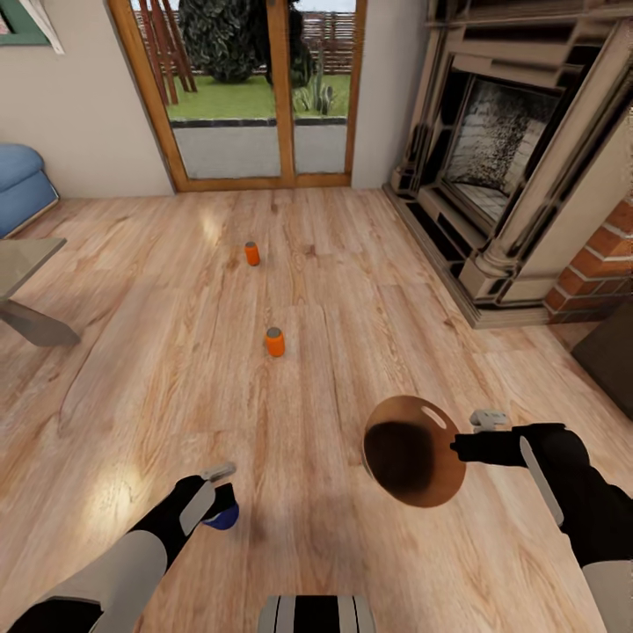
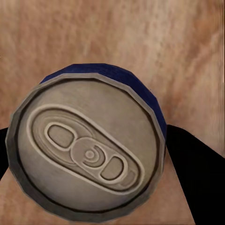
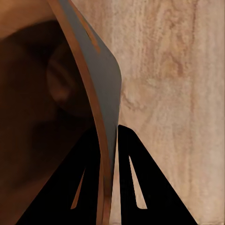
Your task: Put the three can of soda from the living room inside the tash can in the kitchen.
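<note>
Carrying the blue can (image 1: 224, 517) across to the bin (image 1: 413, 450) looks like the step in hand: bring it over the open mouth, centred, before letting go. The left gripper (image 1: 220, 494) is clamped on the can, low over the floor (image 1: 132, 369). The right gripper (image 1: 457, 447) pinches the bin's rim, fingers (image 3: 136, 183) nearly together. Two orange cans (image 1: 275, 342) stand on the floor ahead.

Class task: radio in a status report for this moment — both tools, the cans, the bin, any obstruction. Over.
Left tool shut on blue can. Right tool pinching bin wall, bin aloft. Two orange cans upright on floor ahead. Path open.
</note>
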Robot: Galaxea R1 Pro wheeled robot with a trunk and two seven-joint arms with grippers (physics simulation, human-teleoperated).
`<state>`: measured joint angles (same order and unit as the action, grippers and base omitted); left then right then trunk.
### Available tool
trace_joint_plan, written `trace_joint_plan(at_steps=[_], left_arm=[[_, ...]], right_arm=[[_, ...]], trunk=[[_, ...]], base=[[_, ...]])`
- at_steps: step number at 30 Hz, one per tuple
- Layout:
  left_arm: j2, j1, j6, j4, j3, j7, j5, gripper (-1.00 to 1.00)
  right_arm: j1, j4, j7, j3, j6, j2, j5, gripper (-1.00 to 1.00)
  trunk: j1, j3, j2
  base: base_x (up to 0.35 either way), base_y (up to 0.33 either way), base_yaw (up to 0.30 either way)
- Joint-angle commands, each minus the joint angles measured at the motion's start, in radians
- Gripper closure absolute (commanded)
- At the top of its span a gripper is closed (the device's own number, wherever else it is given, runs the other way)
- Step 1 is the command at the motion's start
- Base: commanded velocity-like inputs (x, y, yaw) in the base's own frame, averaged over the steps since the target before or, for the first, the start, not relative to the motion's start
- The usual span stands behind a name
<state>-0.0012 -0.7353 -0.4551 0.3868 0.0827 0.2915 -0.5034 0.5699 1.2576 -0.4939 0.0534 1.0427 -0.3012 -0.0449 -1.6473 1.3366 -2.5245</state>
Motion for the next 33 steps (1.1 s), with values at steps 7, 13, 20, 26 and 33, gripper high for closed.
trace_joint_plan(at_steps=[7,13,20,26,33], left_arm=[[-0.021,0.036,-0.046,0.125,0.000,0.004,0.000,1.00],[-0.048,0.193,-0.268,0.699,-0.002,0.013,-0.008,1.00],[-0.115,0.242,-0.398,1.079,0.043,0.032,-0.156,1.00],[-0.137,0.234,-0.418,1.186,0.144,0.034,-0.306,1.00],[-0.141,0.165,-0.421,1.171,0.292,0.034,-0.443,1.00]], right_arm=[[0.010,-0.076,-0.006,0.000,0.005,0.003,-0.023,1.00],[0.108,-0.296,-0.003,-0.001,0.005,0.005,-0.019,1.00],[0.186,-0.464,0.040,-0.005,0.005,0.017,-0.014,1.00],[0.192,-0.509,0.104,-0.004,0.005,0.052,-0.014,1.00],[0.191,-0.519,0.114,-0.008,0.005,0.083,-0.013,1.00]], trunk=[[0.003,-0.027,0.002],[0.006,-0.050,0.003],[0.009,-0.078,0.005],[0.012,-0.101,0.006],[0.015,-0.128,0.008]], base=[[0.000,0.000,0.000],[0.000,0.000,0.000],[0.000,0.000,0.000],[0.000,0.000,0.000],[0.000,0.000,0.000]])
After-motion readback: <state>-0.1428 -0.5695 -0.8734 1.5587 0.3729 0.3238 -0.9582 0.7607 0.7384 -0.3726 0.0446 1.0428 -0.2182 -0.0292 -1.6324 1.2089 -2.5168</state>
